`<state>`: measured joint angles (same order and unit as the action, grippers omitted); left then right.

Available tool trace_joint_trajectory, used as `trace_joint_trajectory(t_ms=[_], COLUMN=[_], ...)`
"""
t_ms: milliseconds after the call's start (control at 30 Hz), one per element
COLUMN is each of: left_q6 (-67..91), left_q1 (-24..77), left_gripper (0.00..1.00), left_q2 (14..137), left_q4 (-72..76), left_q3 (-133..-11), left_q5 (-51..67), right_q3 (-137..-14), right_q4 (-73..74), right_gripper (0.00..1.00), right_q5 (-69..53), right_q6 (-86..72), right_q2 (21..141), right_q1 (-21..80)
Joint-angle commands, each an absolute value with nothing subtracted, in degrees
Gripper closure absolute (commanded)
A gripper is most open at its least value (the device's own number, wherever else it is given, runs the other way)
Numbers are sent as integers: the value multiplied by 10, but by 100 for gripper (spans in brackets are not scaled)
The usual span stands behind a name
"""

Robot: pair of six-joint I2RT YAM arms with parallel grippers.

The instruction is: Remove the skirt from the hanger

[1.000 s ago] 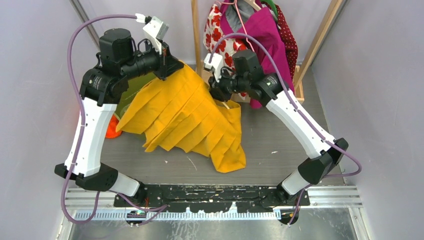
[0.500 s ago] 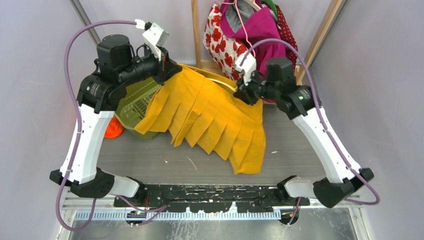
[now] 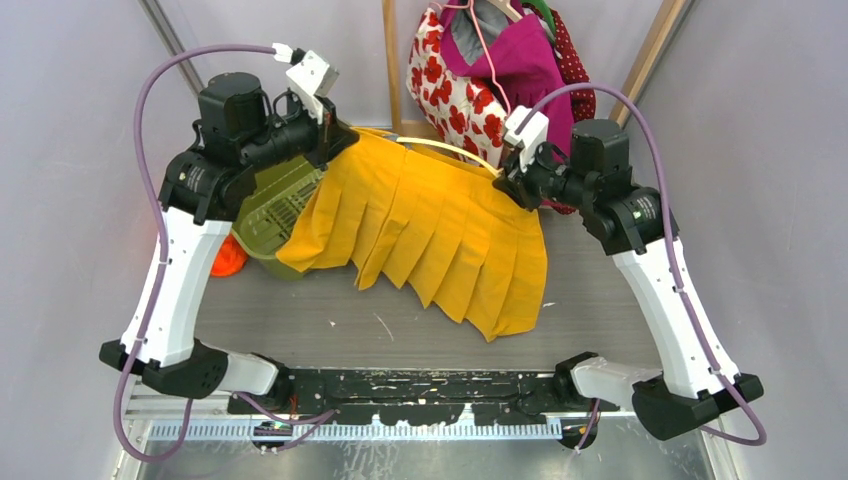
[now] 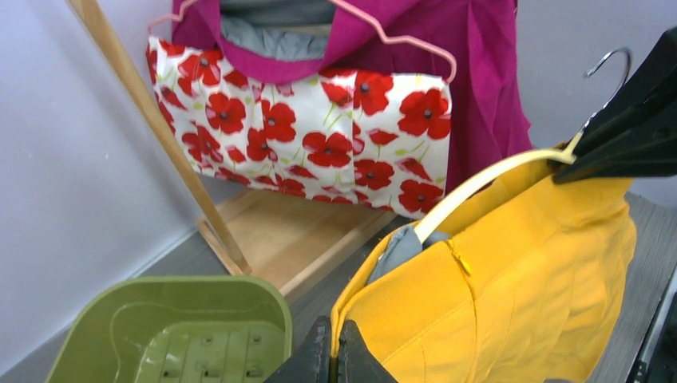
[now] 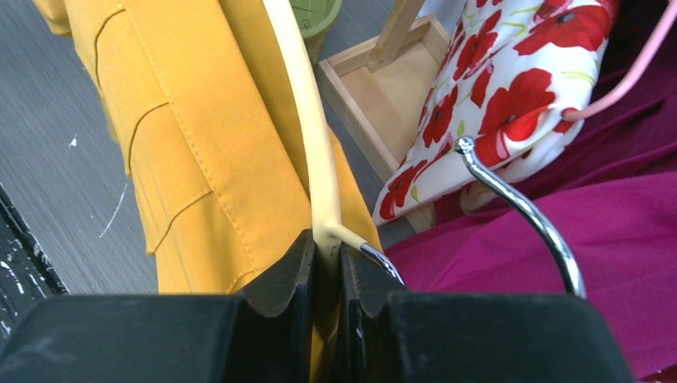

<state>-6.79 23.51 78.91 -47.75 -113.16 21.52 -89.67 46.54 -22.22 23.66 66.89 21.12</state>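
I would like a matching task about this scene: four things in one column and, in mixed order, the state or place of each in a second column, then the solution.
1. left pincer
2. right pincer
3. green tub
4. poppy-print garment

a. hangs at the back beside magenta cloth
b. shut on the cream hanger
c. stands on the table, left of the yellow skirt
d. shut on the yellow skirt's edge

Pairs: 1-d, 2-b, 3-c, 4-a

The rear is blocked by hung garments [image 3: 460, 95], the middle by the spread skirt [image 3: 440, 230] — the near table [image 3: 300, 320] is left free.
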Motion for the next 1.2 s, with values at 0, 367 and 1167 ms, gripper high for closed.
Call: trace_joint_trajectory(t_ms=[0,367,1167], left_q6=[-92,-48,-17], left_q1=[207,156,153], left_gripper=[100,100,100], left_q2=[761,765,741], left_q4=[-398,-344,-288], left_q3=[-1116,-1052,-948], left_q5=[180,237,260], right_q3=[-901,-874,-885], right_q4=[460,365,180], right_gripper=[100,99,99], right_q5=[-202,-241,-144], right_q6=[241,193,79], right_q2=[637,578,569], right_q1=[180,145,145])
